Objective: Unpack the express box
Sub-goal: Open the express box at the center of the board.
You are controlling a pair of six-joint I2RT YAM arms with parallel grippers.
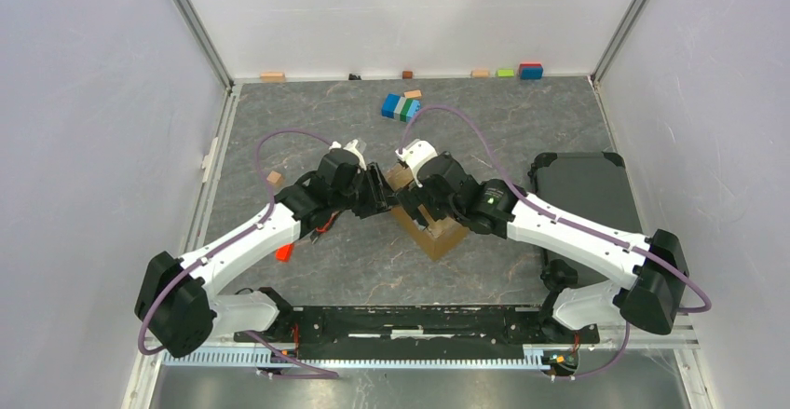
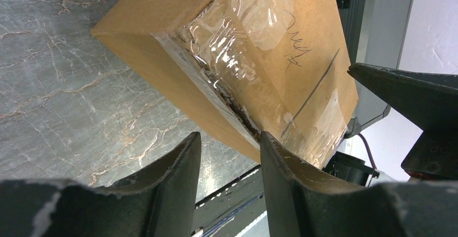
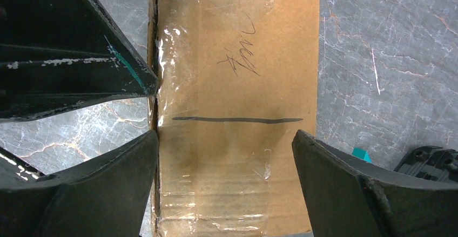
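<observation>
The express box point(image 1: 436, 234), a brown cardboard carton sealed with clear tape, sits on the table's middle. In the left wrist view the express box point(image 2: 281, 37) fills the top, its taped seam running down to one of my fingertips point(image 2: 264, 137). My left gripper point(image 2: 227, 137) is half open, with only table and rail showing in its gap. My right gripper point(image 3: 224, 134) is spread wide open over the top of the express box point(image 3: 243, 102), one finger at its left edge, the other above its right side. From above, the left gripper point(image 1: 377, 190) and right gripper point(image 1: 419, 202) meet at the box's left side.
A flat black tray point(image 1: 582, 195) lies right of the box. A blue-green block cluster point(image 1: 401, 106) sits farther back, and several small blocks point(image 1: 531, 71) line the back wall. A tan block point(image 1: 274, 178) and a red piece point(image 1: 284, 252) lie on the left.
</observation>
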